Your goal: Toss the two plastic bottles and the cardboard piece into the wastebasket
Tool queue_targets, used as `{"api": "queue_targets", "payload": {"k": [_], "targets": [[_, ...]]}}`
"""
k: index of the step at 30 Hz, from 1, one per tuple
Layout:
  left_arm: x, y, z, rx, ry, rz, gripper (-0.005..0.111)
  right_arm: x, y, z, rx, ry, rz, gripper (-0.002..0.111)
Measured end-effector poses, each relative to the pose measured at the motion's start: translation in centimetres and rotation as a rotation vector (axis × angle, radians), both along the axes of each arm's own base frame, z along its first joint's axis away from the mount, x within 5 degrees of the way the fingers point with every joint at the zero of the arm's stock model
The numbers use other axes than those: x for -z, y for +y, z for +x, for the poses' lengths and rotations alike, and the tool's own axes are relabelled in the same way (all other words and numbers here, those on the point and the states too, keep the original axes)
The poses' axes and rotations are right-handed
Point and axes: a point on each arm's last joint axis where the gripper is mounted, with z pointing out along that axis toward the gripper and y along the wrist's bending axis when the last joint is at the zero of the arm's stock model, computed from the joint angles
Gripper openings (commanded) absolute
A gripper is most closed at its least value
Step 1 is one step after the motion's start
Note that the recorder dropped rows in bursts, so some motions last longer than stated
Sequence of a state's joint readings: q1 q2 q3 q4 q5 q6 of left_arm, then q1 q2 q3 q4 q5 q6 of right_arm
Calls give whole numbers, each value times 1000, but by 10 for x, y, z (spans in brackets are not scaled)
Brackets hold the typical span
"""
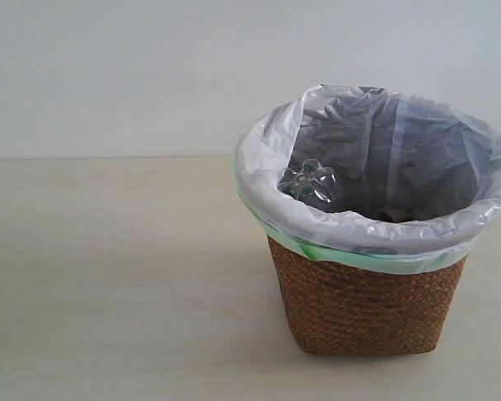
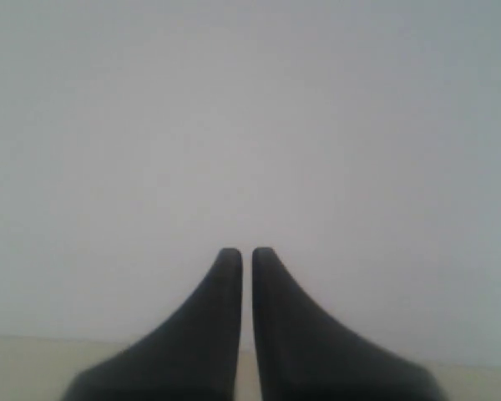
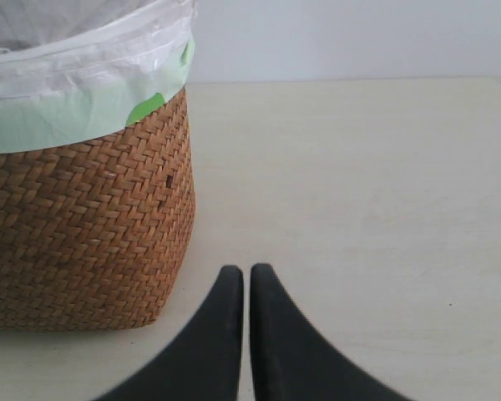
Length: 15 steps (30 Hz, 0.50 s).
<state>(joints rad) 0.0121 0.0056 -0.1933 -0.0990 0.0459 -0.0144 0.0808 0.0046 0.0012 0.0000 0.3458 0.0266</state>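
Note:
The wicker wastebasket [image 1: 367, 305] with its white bag stands on the table at the right of the exterior view. Inside it, against the near left wall, the clear base of one plastic bottle [image 1: 311, 183] shows. The other bottle is hidden, and a bit of the cardboard piece shows inside near the front rim. Neither arm appears in the exterior view. My left gripper [image 2: 246, 252] is shut with nothing between its fingers and faces a blank wall. My right gripper [image 3: 245, 270] is shut and empty, low over the table beside the wastebasket [image 3: 83, 234].
The pale table top [image 1: 108, 284] stretches left of the basket and a plain wall rises behind it. In the right wrist view the bag's green edge [image 3: 83, 117] folds over the basket's rim.

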Motion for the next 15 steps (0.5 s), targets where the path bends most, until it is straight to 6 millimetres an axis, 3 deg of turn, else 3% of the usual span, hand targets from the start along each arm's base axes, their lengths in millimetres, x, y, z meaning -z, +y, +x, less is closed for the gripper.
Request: {"api": "queue_targets", "payload": {"k": [9, 15], "targets": [[48, 3, 12, -51, 84, -17, 4, 0, 0, 0, 0, 0, 0, 0], [59, 4, 14, -69, 147, -5, 4, 0, 0, 0, 0, 0, 0, 0]]}}
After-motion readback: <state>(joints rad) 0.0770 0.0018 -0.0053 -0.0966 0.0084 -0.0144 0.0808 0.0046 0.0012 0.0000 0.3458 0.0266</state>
